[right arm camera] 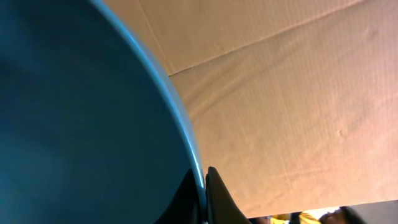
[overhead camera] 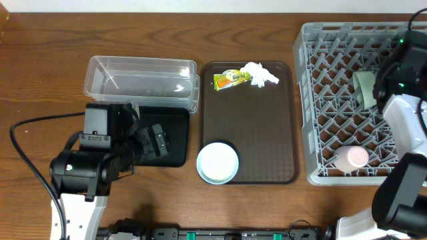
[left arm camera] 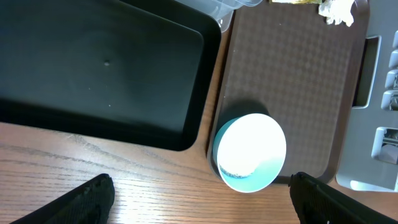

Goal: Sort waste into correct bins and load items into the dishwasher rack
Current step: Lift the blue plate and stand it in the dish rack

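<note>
Dark-blue bowl (right arm camera: 74,124) clamped at rim in right gripper (right arm camera: 200,194), above rack (overhead camera: 333,87), frame right
Left gripper (left arm camera: 202,202) jaws apart near black tray (left arm camera: 93,68), lower left; right gripper has thin rim hold, liable to slip or swing

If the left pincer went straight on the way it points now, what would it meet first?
Probably the pale bowl on the brown tray; the open left pincer aims roughly at it, though depth is unclear.

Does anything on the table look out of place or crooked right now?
The pale bowl sits on the near-left corner of the brown tray, overhanging its rim rather than lying fully inside. Nothing looks spilled or broken.
</note>
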Controlling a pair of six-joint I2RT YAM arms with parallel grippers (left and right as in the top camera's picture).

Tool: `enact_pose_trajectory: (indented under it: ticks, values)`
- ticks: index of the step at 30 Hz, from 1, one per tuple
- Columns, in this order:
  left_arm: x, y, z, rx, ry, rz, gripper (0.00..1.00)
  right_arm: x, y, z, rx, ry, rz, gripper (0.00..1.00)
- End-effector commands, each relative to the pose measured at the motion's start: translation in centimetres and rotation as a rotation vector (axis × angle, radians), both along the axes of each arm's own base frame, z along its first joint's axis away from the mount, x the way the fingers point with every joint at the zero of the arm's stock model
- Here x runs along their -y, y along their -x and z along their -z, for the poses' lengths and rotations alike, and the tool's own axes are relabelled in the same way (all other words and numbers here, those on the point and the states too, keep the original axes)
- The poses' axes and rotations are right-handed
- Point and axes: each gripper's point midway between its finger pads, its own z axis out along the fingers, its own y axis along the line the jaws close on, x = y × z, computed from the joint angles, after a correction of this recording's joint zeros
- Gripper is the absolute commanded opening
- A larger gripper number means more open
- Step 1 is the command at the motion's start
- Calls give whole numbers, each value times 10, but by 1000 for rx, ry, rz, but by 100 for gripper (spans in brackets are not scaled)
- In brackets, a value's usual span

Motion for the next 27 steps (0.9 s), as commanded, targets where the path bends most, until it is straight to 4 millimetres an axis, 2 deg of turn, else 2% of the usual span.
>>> enact_pose_trajectory:
  ticks: [1,4,5,8,14,18,20,22,24,27]
  values:
    - [-3,-2,-3,14,-19,-1,92,-17,-18,17,-94,-3,-46,7]
    - [-3,-2,-3,14,-19,-1,92,-36,-34,24,-99,-14,-115,21]
    - [-3,-2,-3,14,-19,-1,92,-44,-40,25,-79,-21,-142,32]
    - [-3,-2,-3,14,-19,-1,92,-55,-46,16,-29,-9,-166,52]
    - [-3,-2,-3,14,-19,-1,92,-68,-42,-30,131,13,-202,59]
    - [-3,-2,-3,15,-19,-1,92,-92,-42,-68,241,-9,-330,58]
    - [-3,-2,-3,12,-19,-1,92,-114,-45,-80,274,-46,-431,59]
    - [-3,-2,-3,12,-19,-1,92,-143,-51,-79,304,-131,-562,58]
    - [-3,-2,-3,12,-19,-1,92,-183,-59,-64,307,-285,-728,58]
    - [-3,-2,-2,11,-19,-1,92,-258,-62,-24,318,-664,-951,57]
